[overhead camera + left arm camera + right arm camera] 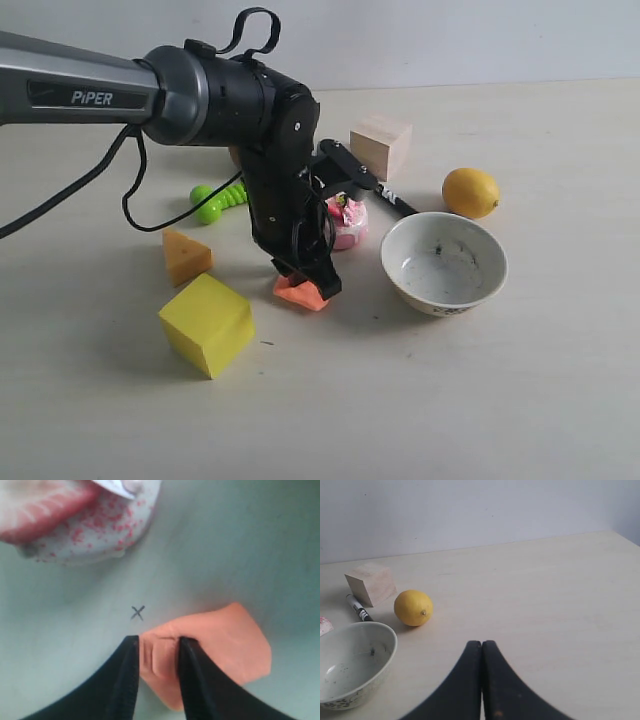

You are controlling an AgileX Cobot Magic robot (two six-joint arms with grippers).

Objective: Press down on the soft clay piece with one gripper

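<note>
**Left tool** [312,282]: down on the soft clay piece [298,293], which lies on the worktop [450,400] just in front of the pink cake [348,225], between the yellow cube [207,323] and the white bowl [441,303]. In the left wrist view the tool [157,647] shows its two fingers a narrow gap apart. Both tips bear on one end of the clay [230,640]. A raised ridge of clay fills the gap and touches both fingers. The rest of the slab lies flat on the worktop, clear of the fingers. A small pen-drawn X [137,612] sits on the worktop just beside the clay, with the cake [75,520] beyond it.

**Right tool** [481,647]: fingers pressed together with no gap and nothing between them, above bare worktop. Its camera shows the bowl [370,680], a lemon [413,608], a wooden block [371,583] and a marker [358,608] lying beside the block.

**Other items:** a cheese wedge [185,256] stands near the cube, and a green toy [215,203] lies behind the arm.
</note>
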